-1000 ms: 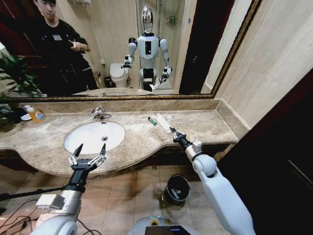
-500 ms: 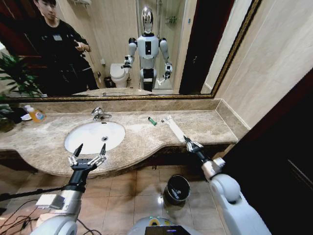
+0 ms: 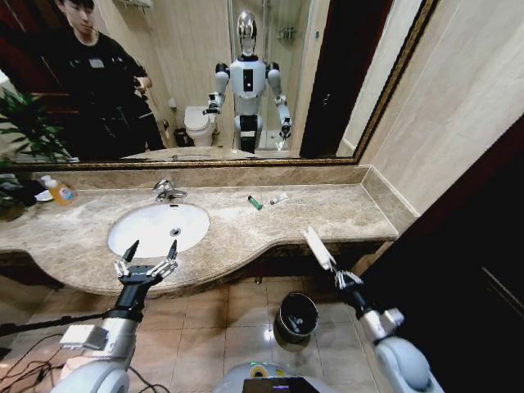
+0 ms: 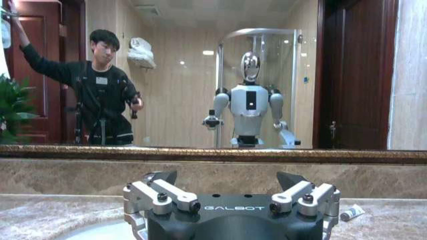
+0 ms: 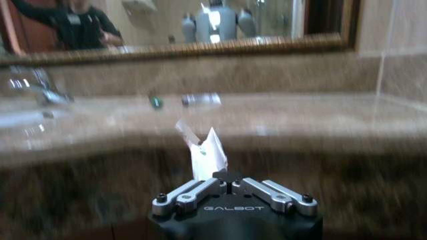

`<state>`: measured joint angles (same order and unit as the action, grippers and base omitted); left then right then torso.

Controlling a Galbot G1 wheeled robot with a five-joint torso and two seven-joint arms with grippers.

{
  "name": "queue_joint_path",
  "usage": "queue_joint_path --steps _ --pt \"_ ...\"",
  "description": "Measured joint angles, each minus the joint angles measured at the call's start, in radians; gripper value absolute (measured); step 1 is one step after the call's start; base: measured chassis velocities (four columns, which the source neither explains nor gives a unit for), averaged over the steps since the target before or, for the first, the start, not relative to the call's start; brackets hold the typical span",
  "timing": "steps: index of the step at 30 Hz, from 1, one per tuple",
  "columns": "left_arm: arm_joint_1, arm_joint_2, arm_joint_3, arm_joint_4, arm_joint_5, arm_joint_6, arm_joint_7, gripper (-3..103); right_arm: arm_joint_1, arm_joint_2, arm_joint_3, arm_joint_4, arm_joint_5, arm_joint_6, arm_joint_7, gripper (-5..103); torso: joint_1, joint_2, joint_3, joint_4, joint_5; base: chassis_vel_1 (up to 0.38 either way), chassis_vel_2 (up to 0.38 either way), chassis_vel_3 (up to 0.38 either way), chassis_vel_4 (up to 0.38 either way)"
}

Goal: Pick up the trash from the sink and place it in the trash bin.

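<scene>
The right gripper (image 3: 337, 273), pinching a pale wrapper (image 3: 318, 247), hangs off the counter beside the trash bin (image 3: 295, 316), not yet over it, while the spread left gripper (image 3: 147, 260) waits at the sink (image 3: 158, 227), and two tubes (image 3: 268, 200) lie uncollected on the marble.
</scene>
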<state>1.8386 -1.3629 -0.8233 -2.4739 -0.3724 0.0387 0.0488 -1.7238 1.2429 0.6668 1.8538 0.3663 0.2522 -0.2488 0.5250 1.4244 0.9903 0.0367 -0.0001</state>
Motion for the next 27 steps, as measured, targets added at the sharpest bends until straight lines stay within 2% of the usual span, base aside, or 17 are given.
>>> queue_joint_path --steps 2,4,7,9,13,18,21,27 --pt "0.000 0.000 0.000 0.000 0.000 0.000 0.000 100 0.034 0.014 -0.032 -0.100 -0.034 0.008 0.038 0 0.000 0.000 0.000 0.0000 0.0003 0.000 0.000 0.000 0.000" --pt "0.000 0.000 0.000 0.000 0.000 0.000 0.000 100 0.047 0.016 -0.040 -0.125 -0.040 0.008 0.046 0 0.000 0.000 0.000 -0.0001 0.0004 0.000 0.000 0.000 0.000" --pt "0.000 0.000 0.000 0.000 0.000 0.000 0.000 100 0.125 0.038 -0.074 -0.274 -0.058 0.020 0.073 0 0.000 0.000 0.000 0.0002 0.0003 0.000 0.000 0.000 0.000" --pt "0.000 0.000 0.000 0.000 0.000 0.000 0.000 100 0.135 0.039 -0.079 -0.293 -0.058 0.020 0.074 0 0.000 0.000 0.000 0.0002 0.0002 0.000 0.000 0.000 0.000" --pt "0.000 0.000 0.000 0.000 0.000 0.000 0.000 100 0.226 0.069 -0.110 -0.509 -0.098 0.039 0.075 0 0.000 0.000 0.000 0.0001 0.0002 0.000 0.000 0.000 0.000" --pt "0.000 0.000 0.000 0.000 0.000 0.000 0.000 100 0.285 0.088 -0.125 -0.647 -0.091 0.038 0.065 0 0.000 0.000 0.000 0.0002 0.0000 0.000 0.000 0.000 0.000" --pt "0.000 0.000 0.000 0.000 0.000 0.000 0.000 100 0.351 0.111 -0.131 -0.817 -0.102 0.039 0.065 0 0.000 0.000 0.000 0.0002 0.0005 0.000 0.000 0.000 0.000" --pt "0.000 0.000 0.000 0.000 0.000 0.000 0.000 100 0.408 0.130 -0.134 -0.971 -0.118 0.035 0.068 0 0.000 0.000 0.000 0.0000 0.0000 0.000 0.000 0.000 0.000"
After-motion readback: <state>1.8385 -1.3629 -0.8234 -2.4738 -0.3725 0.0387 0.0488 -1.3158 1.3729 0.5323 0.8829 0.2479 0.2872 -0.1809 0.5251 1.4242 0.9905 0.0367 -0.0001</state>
